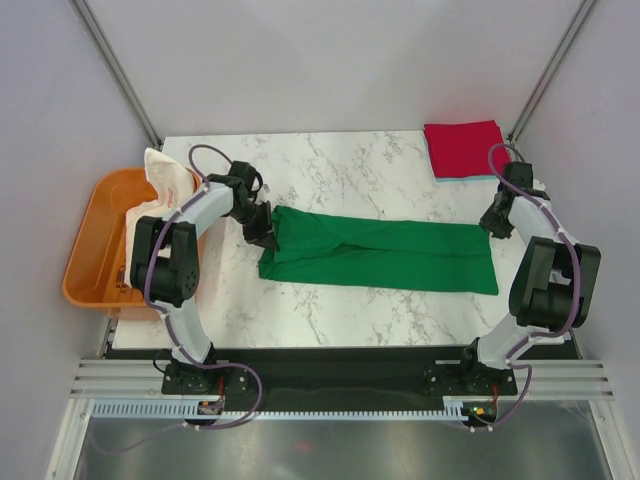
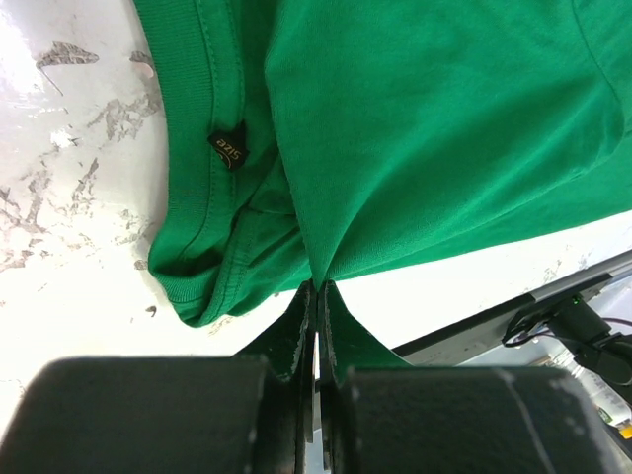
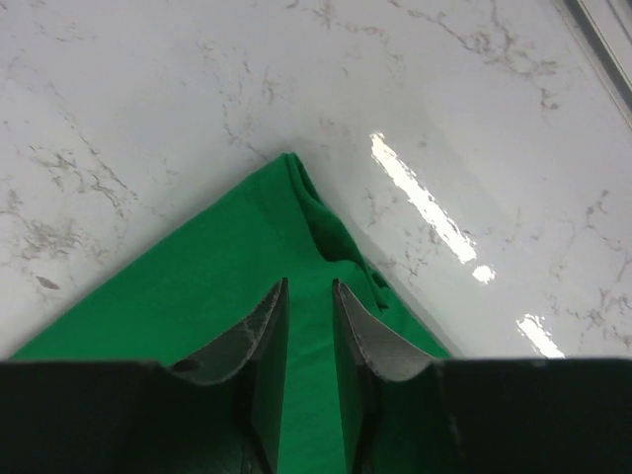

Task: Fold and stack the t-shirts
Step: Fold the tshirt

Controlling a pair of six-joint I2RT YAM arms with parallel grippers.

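Observation:
The green t-shirt (image 1: 380,255) lies on the marble table (image 1: 330,320) as a long band folded lengthwise. My left gripper (image 1: 262,232) is at its collar end, shut on a pinch of green cloth (image 2: 318,286); the collar with its size tag (image 2: 227,150) lies just beyond. My right gripper (image 1: 492,225) is at the shirt's right end, its jaws a little apart (image 3: 308,291) just over the green corner (image 3: 296,197), holding nothing. A folded red t-shirt (image 1: 463,148) lies at the back right with a pale blue edge (image 1: 468,177) under it. A white t-shirt (image 1: 168,178) hangs over the tub.
The orange plastic tub (image 1: 90,245) stands off the table's left edge beside my left arm. Grey walls and metal frame posts (image 1: 120,70) enclose the table. A black strip (image 1: 330,365) runs along the near edge.

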